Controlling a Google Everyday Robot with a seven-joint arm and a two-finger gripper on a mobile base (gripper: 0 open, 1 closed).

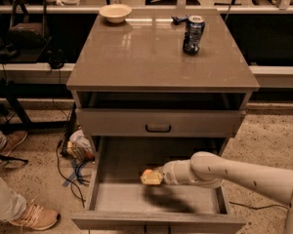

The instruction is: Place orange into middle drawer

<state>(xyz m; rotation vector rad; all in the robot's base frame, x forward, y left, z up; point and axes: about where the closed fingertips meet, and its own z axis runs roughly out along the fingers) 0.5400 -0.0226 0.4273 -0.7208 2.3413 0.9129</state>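
The middle drawer (122,199) stands pulled open at the bottom of the cabinet, its flat grey-brown floor showing. My arm reaches in from the right, and my gripper (151,178) hangs just above the drawer floor, left of centre. It is opening to let go of the orange (146,172), of which only a small orange patch shows at the upper left of the fingers. The gripper casts a shadow on the drawer floor below it.
Above the open drawer is a closed drawer front with a black handle (158,127). On the cabinet top stand a drinks can (193,34) and a pale bowl (115,12). A person's shoes (36,216) and cables (73,172) lie on the floor to the left.
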